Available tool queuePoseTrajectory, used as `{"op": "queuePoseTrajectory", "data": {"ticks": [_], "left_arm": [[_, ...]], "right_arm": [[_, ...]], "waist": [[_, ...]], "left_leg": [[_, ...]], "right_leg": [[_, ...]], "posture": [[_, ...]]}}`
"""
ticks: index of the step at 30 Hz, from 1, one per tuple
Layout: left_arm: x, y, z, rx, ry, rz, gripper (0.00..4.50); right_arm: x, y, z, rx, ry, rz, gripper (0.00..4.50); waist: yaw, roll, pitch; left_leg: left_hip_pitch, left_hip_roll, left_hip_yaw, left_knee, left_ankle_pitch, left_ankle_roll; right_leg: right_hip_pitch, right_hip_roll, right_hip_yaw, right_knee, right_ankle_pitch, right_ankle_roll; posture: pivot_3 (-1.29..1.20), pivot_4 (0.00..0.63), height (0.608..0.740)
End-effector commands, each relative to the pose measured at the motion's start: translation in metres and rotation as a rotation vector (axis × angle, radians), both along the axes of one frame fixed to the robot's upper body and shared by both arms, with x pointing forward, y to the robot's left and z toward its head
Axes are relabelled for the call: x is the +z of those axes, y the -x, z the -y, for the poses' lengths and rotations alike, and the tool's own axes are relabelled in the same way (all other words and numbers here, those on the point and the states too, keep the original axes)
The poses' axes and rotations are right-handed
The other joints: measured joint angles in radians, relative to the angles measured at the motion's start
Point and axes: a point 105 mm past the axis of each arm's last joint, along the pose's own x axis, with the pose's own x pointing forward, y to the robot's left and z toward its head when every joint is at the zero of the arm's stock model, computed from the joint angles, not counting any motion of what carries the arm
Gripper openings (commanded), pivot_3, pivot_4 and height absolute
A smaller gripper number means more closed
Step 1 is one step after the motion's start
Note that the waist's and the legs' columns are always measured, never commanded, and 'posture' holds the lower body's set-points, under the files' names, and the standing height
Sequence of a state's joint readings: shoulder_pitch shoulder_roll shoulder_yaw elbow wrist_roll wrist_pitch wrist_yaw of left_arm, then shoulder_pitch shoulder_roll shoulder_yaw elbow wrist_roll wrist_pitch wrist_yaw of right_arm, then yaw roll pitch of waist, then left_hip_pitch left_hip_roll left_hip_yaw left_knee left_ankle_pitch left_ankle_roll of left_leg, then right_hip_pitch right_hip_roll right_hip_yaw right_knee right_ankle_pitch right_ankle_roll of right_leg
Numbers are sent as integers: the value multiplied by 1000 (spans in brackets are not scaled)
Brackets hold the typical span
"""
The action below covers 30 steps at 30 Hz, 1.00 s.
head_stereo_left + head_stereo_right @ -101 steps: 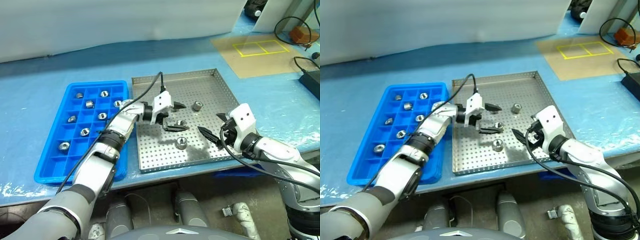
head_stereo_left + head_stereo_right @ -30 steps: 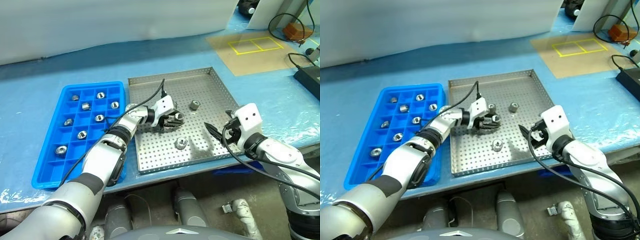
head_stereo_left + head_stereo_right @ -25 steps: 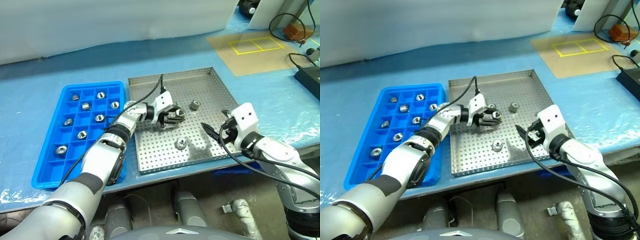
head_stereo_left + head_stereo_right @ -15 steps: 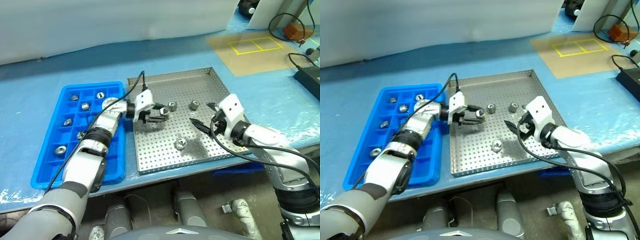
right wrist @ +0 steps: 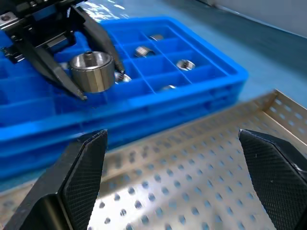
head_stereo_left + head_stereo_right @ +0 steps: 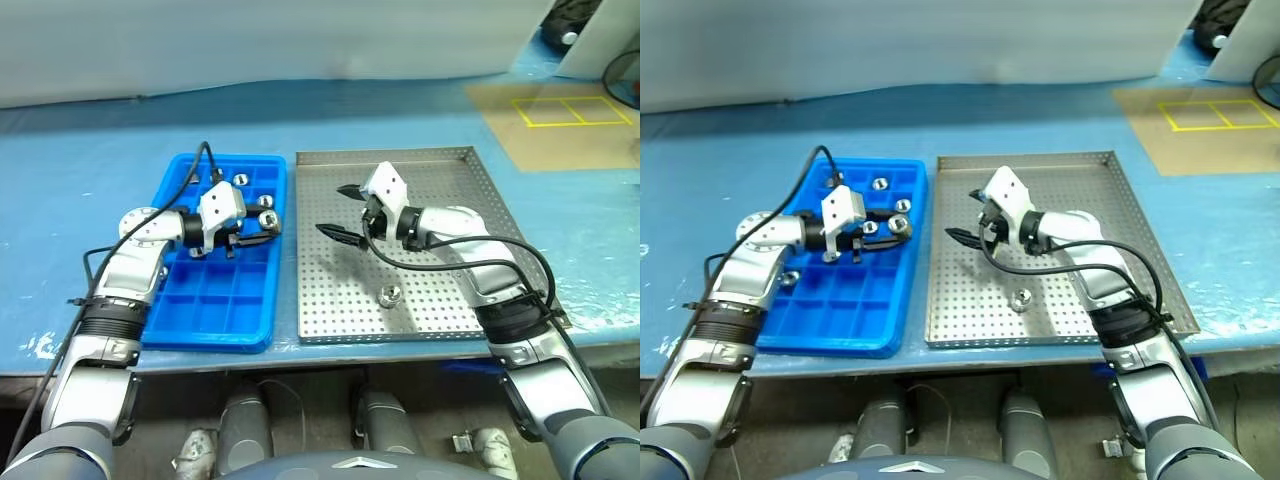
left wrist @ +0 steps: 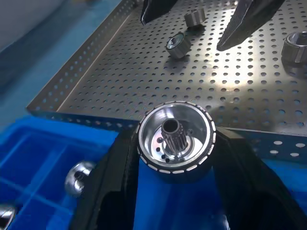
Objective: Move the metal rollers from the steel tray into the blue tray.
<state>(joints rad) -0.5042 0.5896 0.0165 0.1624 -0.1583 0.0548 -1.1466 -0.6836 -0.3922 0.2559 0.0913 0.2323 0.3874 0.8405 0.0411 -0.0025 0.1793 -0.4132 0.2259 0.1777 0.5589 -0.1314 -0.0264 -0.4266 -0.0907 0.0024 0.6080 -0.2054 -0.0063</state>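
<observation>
Metal roller (image 7: 175, 140) between left fingers (image 7: 112, 177)

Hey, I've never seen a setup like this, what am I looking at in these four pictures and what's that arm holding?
This is a two-armed robot at a table. Two pictures come from cameras in its head, looking down over both arms; the other two come from a camera on each wrist. On the blue-covered table lie a blue tray with small compartments, some holding metal rollers, and a perforated steel tray with a few rollers left, one at. The left gripper is shut on a roller above the blue tray. The right gripper hangs open over the steel tray, holding nothing.
</observation>
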Motion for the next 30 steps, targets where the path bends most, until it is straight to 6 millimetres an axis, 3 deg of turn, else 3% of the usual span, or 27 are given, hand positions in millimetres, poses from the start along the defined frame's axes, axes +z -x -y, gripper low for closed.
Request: {"op": "queuePoseTrajectory", "data": {"ticks": [1, 5, 11, 23, 30], "left_arm": [[21, 9, -16, 71, 29, 58, 1949], [19, 23, -41, 183, 37, 37, 1949], [16, 50, -60, 257, 80, -36, 1949], [-16, 113, -76, 327, 27, -285, 1949], [-25, 112, -83, 382, 49, -303, 1949]], "right_arm": [[11, 2, -21, 107, -16, 49, 4500], [11, 4, -44, 211, -18, 46, 4500], [6, 2, -52, 256, -4, 39, 4500], [2, 4, -67, 313, -23, 25, 4500], [12, 34, -70, 530, -36, -60, 4500]], "waist": [[10, 0, 0], [31, 0, 0], [62, 0, 0], [67, -1, 0], [87, -1, 0]], "left_leg": [[0, 0, 0, -1, 1, -1], [0, 0, -1, -5, 3, -4], [-2, 0, -2, -8, 4, -7], [-2, 3, -2, -15, 7, -11], [-2, 5, -2, -15, 7, -11]], "right_leg": [[-1, 0, 0, 0, 0, 0], [-3, 1, -1, 1, 0, 0], [-6, 1, -2, 2, 0, 0], [-10, 4, -3, 2, -1, -1], [-10, 6, -3, 2, -1, -2]], "posture": [[71, 150, 740], [143, 150, 740], [180, 150, 740], [237, 150, 740], [253, 150, 740]]}}
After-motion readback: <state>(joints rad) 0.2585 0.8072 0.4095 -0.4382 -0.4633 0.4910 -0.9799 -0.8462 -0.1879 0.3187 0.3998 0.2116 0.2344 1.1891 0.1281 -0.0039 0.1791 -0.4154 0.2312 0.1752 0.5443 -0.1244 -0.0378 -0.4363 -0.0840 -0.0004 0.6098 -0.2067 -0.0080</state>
